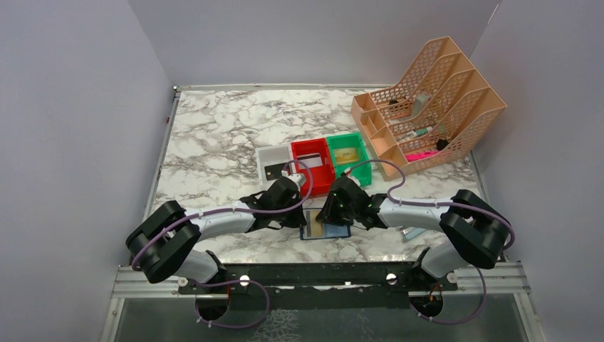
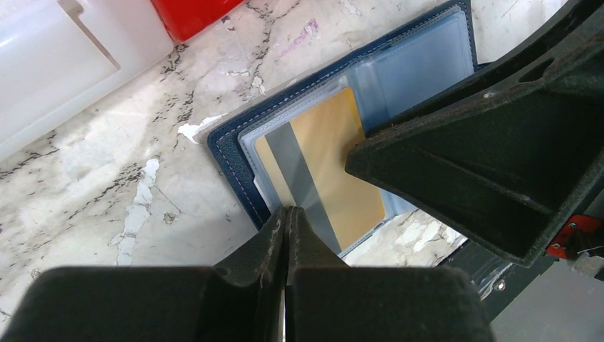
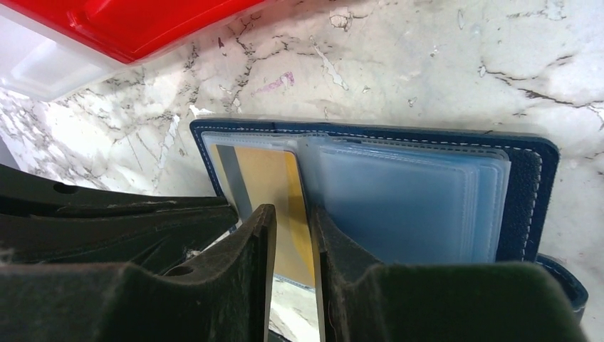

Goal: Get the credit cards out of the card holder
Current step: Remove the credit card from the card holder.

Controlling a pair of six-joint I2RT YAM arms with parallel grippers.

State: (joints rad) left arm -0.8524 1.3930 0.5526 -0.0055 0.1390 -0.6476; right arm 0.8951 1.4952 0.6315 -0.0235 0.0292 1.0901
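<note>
Top external view: the small navy-blue folding card holder point(image 1: 329, 231) lies open on the marble table point(image 1: 214, 142), at 6 o'clock from the red plastic bin point(image 1: 308, 142). The white plastic bin point(image 1: 274, 149) stands at that bin's 9 o'clock and the green plastic bin point(image 1: 343, 137) at its 3 o'clock. Each bin seems to hold one flat card-like piece, so part of the job looks done, though they are too small to be sure of.

At least one card is left: the thin gold plastic card with a grey stripe point(image 2: 335, 178) sits in a clear sleeve on the holder's left page. The sleeves at its 3 o'clock look empty.

The left gripper point(image 2: 287, 214) has its jaws pressed together right at the card's near edge. Whether that edge is pinched between them I cannot tell. The right gripper point(image 3: 292, 212) stands narrowly parted with the gold card's edge between its fingers, its tips down on the sleeves near the fold, apparently pinning the holder.

What likely remains is drawing this card free and placing it.
</note>
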